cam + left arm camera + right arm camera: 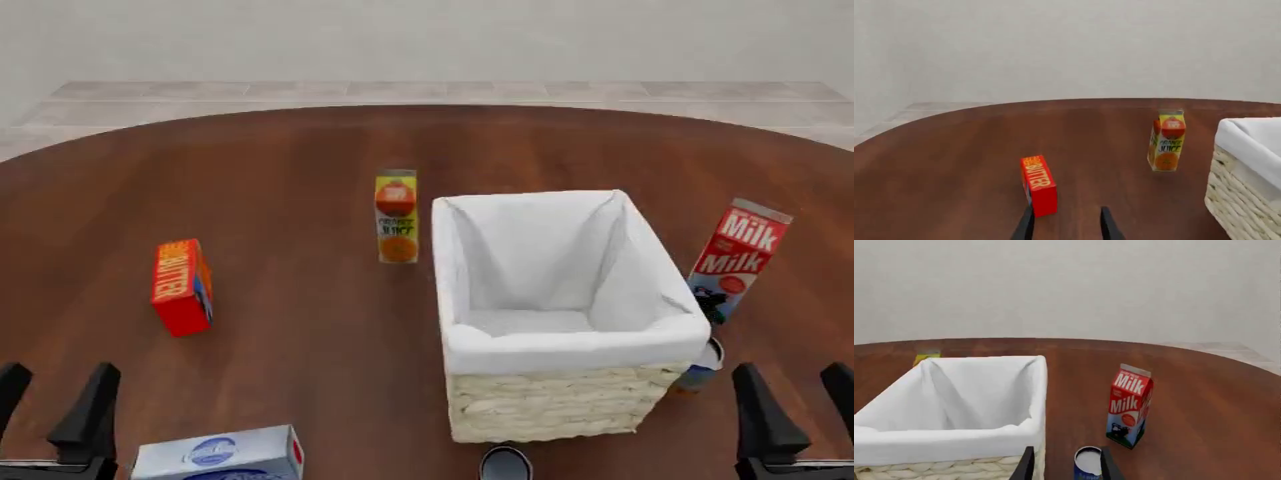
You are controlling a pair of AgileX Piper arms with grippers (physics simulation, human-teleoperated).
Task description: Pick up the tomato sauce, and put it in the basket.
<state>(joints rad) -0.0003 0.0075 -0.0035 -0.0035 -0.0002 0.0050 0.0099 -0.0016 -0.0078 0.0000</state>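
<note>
The sauce can (pixel 507 464) stands upright at the bench's near edge, just at 6 o'clock of the basket (pixel 561 405), its label hidden. The right gripper (pixel 801 408), spread, is nearer, with the can at its 8 o'clock; the left gripper (pixel 51 402) is spread too

Plain black tapered fingers (pixel 88 410)

The basket (pixel 561 400) stands on the brown surface (pixel 294 160), with the juice carton (pixel 396 216) upright just beyond its far left corner and the milk carton (pixel 734 260) leaning at its right. A dark-topped can (pixel 506 464) sits just before its near wall, another can (pixel 699 366) peeps past its near right corner. The butter box (pixel 180 287) is well left; the blue-white box (pixel 220 454) lies near left, and both grippers, left (pixel 51 408) and right (pixel 790 405), stand with fingers apart, holding nothing.
</note>
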